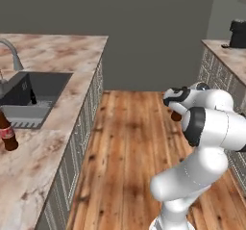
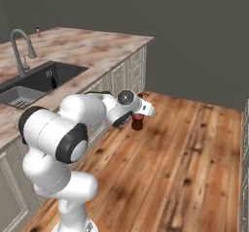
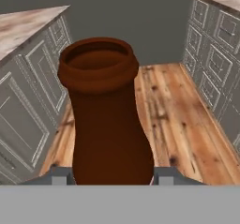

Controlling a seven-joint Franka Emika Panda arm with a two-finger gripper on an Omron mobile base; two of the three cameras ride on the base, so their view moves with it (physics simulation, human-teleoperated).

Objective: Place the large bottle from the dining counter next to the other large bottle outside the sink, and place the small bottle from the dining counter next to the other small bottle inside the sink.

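Gripper (image 2: 140,115) is closed on a brown bottle (image 3: 105,120), with one finger on each side of its lower body, as the hand view shows. This bottle is held in the air above the wooden floor (image 1: 129,142), in the aisle between the two rows of cabinets, and its open mouth points away from the hand. From the base views only a small brown part of it (image 2: 138,123) is visible under the white hand. On the left side is the counter of pinkish marbled stone (image 1: 53,56) with the sink (image 1: 41,87) in it, dark grey with a lighter slotted insert (image 1: 24,116) and a curved steel faucet (image 2: 19,49). Another brown bottle with a red label (image 1: 6,133) stands upright on this counter just beside the front edge of the sink, outside the basin. Something small and dark (image 1: 32,97) stands inside the basin, but I cannot tell what it is. On the right counter (image 1: 228,56), far back, is a black appliance (image 1: 238,34)
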